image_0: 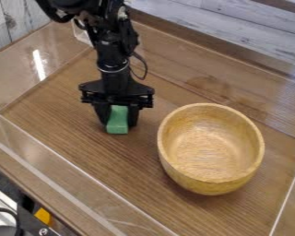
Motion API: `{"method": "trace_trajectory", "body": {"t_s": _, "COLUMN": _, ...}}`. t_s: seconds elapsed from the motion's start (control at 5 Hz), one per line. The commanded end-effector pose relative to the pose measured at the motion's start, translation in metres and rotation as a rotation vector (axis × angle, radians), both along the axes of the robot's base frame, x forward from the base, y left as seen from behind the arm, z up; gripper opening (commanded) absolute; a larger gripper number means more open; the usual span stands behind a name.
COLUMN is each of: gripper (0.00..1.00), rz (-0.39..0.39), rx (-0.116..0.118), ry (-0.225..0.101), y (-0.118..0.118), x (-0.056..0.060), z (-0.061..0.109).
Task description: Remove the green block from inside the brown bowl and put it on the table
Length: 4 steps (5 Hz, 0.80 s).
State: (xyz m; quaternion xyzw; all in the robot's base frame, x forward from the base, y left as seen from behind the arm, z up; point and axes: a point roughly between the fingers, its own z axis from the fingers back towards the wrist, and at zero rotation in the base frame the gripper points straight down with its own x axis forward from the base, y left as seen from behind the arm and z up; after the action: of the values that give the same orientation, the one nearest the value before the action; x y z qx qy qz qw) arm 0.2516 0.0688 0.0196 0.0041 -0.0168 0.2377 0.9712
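The green block (115,120) stands against the table (64,120), left of the brown bowl (210,147). My gripper (115,112) points straight down and is shut on the green block, one black finger on each side of it. The block's lower end touches or nearly touches the tabletop. Nothing lies inside the light wooden bowl, which sits apart from the gripper to its right.
Low clear acrylic walls (64,184) line the table's edges in front and at the left. A pale plank wall (224,23) runs behind the table. Dark equipment with a yellow label (40,218) sits below the front edge.
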Motion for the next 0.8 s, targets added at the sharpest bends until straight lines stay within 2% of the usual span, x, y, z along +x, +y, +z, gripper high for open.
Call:
{"method": "trace_trajectory", "body": {"t_s": 0.0, "gripper": 0.00, "rz": -0.031, "rx": 0.011, "ry": -0.039, "y": -0.009, "x": 0.004, "z": 0.016}}
{"method": "trace_trajectory", "body": {"t_s": 0.2, "gripper": 0.00, "rz": -0.067, "rx": 0.011, "ry": -0.038, "y": -0.021, "x": 0.001, "z": 0.020}}
{"method": "trace_trajectory", "body": {"t_s": 0.6, "gripper": 0.00, "rz": -0.023, "rx": 0.011, "ry": -0.049, "y": -0.027, "x": 0.013, "z": 0.041}}
